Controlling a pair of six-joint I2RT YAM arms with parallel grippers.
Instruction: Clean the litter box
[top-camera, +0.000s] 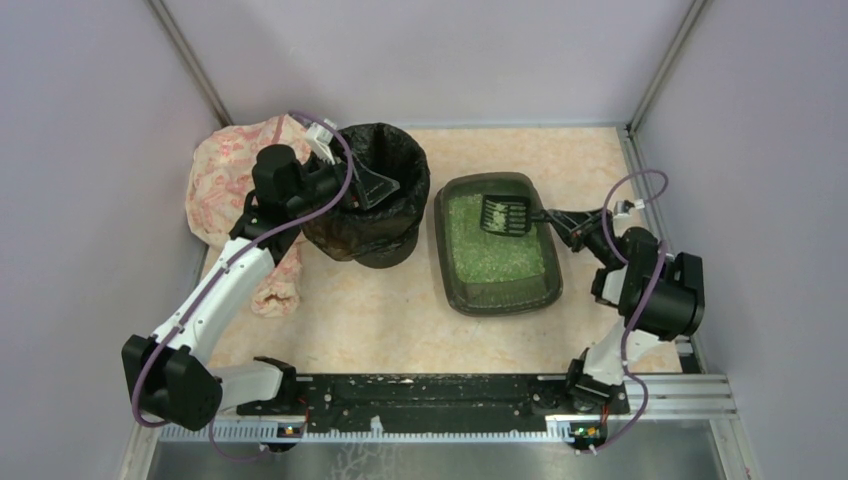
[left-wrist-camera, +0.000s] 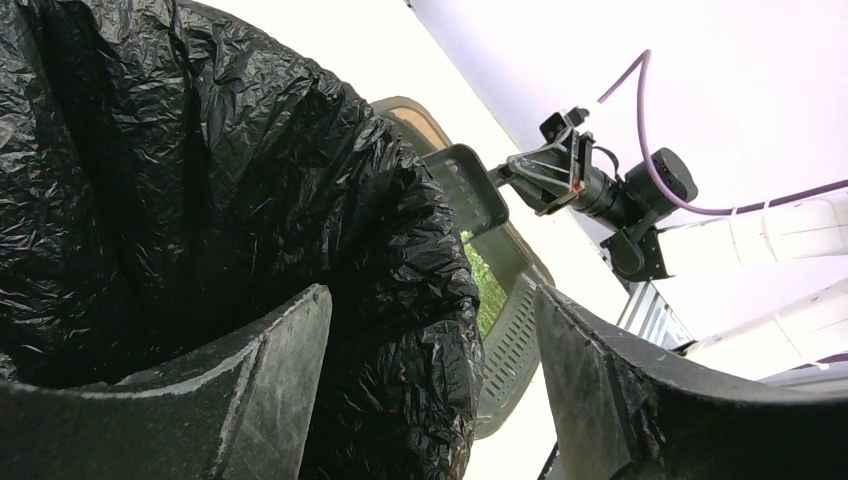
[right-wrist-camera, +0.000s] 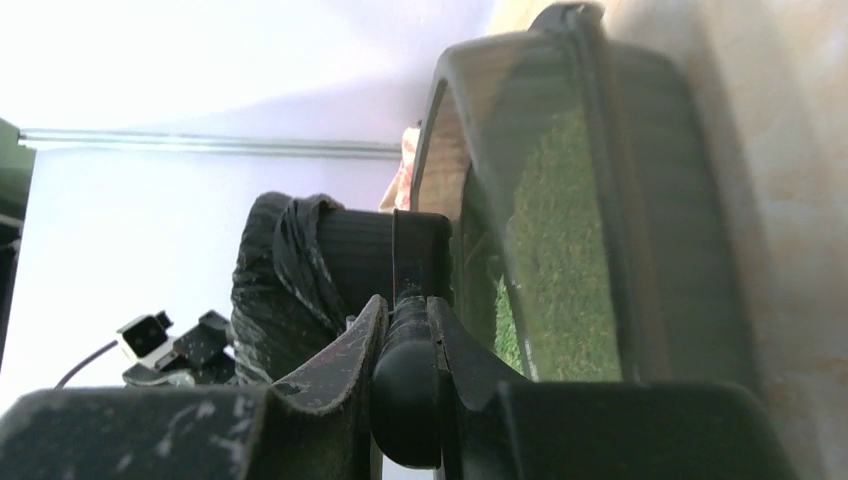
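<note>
- My right gripper (right-wrist-camera: 405, 305) is pressed together on the handle of the scoop (top-camera: 505, 215). In the right wrist view the handle sits clamped between both fingers (right-wrist-camera: 340, 370).
- The scoop head is at the far end of the litter box (top-camera: 497, 245), over the green litter (top-camera: 500, 258). In the left wrist view it appears lifted clear of the tray rim. I cannot tell whether it carries any load.
- The litter box lies flat on the table (top-camera: 380, 320), right of centre, just beside the bin (top-camera: 365, 245), which stands to its left.
- My left gripper (top-camera: 378, 188) is spread. In the left wrist view its fingers (left-wrist-camera: 270, 370) straddle the right rim of the black bag (left-wrist-camera: 250, 180) lining the bin, with a gap showing on the outer side. It does not appear to be pinching the bag.
- A pink patterned cloth (top-camera: 225, 185) lies at the far left, behind and beside the bin.
- Task status, as a judgement: scooping is in hand. The tool is held and is at the tray, so the pick-up of the tool is done.
- The litter surface looks even, with no clumps that I can make out. The bin interior is too dark to show any contents.
- Remaining, as a judgement: carry the scoop left to the bin, empty it into the bag, repeat as needed and put the tool down.
- Markings: no brand, label or writing can be read on the tray, scoop, bag or cloth.
</note>
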